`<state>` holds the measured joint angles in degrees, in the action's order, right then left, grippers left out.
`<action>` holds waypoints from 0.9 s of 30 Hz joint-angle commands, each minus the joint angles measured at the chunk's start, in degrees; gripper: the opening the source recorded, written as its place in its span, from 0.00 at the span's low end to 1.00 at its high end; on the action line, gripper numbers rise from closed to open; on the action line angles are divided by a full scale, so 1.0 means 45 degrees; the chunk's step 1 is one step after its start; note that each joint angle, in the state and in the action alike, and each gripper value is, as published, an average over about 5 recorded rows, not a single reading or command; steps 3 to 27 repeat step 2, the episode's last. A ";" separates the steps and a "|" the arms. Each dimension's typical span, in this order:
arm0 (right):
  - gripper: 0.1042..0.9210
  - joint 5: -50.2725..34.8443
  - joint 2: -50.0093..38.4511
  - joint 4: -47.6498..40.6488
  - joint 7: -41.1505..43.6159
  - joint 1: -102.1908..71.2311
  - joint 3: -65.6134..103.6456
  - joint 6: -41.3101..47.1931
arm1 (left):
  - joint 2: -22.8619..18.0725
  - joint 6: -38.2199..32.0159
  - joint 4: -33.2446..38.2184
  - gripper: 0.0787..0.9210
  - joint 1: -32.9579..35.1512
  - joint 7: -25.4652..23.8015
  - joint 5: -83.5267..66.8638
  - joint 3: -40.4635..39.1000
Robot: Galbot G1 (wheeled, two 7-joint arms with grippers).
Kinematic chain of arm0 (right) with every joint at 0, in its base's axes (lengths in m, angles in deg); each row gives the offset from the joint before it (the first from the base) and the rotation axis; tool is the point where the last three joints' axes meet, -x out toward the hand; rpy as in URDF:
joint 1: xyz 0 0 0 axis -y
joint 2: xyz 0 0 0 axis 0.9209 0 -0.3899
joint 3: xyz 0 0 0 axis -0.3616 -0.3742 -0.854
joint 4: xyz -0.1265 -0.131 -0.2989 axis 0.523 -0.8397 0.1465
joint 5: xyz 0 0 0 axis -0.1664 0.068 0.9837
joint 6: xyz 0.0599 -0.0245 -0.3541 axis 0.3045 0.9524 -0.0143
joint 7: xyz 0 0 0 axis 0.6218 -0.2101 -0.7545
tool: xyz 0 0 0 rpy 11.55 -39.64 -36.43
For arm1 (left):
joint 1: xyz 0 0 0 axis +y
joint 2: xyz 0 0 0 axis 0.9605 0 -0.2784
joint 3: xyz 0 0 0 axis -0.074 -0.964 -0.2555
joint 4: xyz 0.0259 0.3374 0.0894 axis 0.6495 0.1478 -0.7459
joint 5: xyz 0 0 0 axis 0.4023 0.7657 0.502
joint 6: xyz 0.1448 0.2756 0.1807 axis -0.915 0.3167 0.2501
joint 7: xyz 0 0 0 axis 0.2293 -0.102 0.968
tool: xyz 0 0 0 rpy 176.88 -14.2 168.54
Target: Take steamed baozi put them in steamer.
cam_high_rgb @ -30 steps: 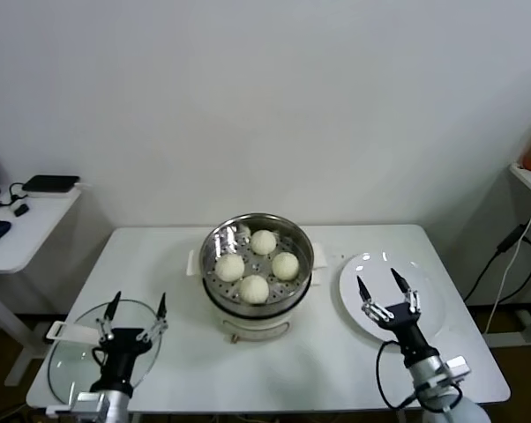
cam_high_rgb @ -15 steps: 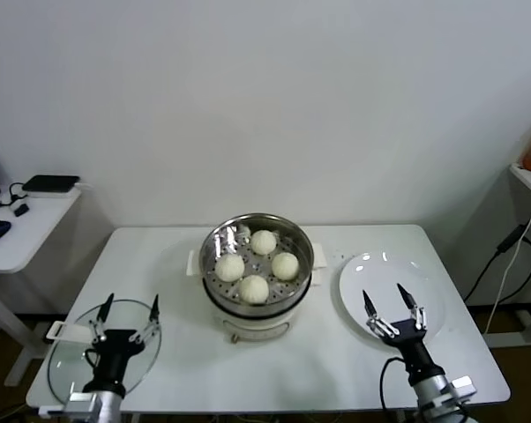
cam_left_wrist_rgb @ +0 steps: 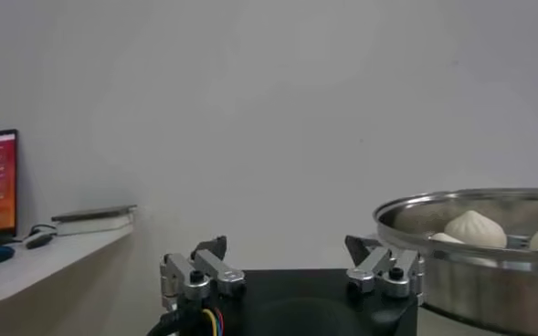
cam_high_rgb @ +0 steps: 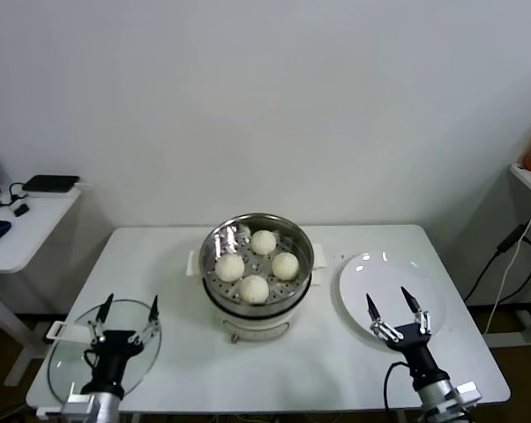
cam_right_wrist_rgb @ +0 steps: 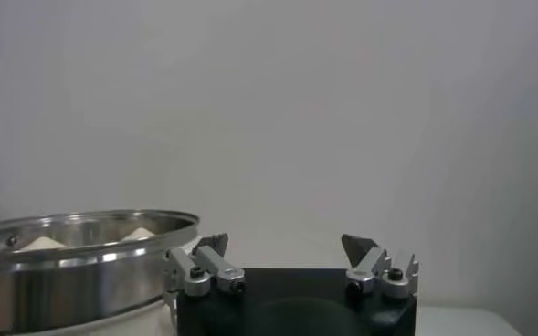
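Both arms have drawn back, fingers spread and empty, right gripper (cam_high_rgb: 398, 305) and left gripper (cam_high_rgb: 124, 310) leaving four buns (cam_high_rgb: 256, 264) in the steamer (cam_high_rgb: 214, 304), so the task looks finished.

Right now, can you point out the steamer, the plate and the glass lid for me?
steamer (cam_high_rgb: 214, 240): head view, on the steel rim at its left side.
plate (cam_high_rgb: 358, 280): head view, on the bare white surface near its left edge.
glass lid (cam_high_rgb: 67, 361): head view, on the glass left of the left gripper.

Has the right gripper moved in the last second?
Yes. The right gripper, open and empty, has pulled back toward the robot: against the white plate, its fingertips have slid from the plate's far half to its middle.
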<state>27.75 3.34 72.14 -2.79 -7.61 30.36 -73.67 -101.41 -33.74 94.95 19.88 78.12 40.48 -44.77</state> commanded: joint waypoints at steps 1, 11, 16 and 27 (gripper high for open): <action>0.88 0.0129 0.0050 0.0058 0.0036 -0.0148 0.0009 -0.0057 | -0.0032 -0.0136 -0.0056 0.88 0.0077 -0.0143 -0.0016 0.0088; 0.88 0.0151 0.0057 0.0067 0.0036 -0.0155 0.0001 -0.0060 | -0.0033 -0.0157 -0.0061 0.88 0.0084 -0.0155 -0.0020 0.0099; 0.88 0.0151 0.0057 0.0067 0.0036 -0.0155 0.0001 -0.0060 | -0.0033 -0.0157 -0.0061 0.88 0.0084 -0.0155 -0.0020 0.0099; 0.88 0.0151 0.0057 0.0067 0.0036 -0.0155 0.0001 -0.0060 | -0.0033 -0.0157 -0.0061 0.88 0.0084 -0.0155 -0.0020 0.0099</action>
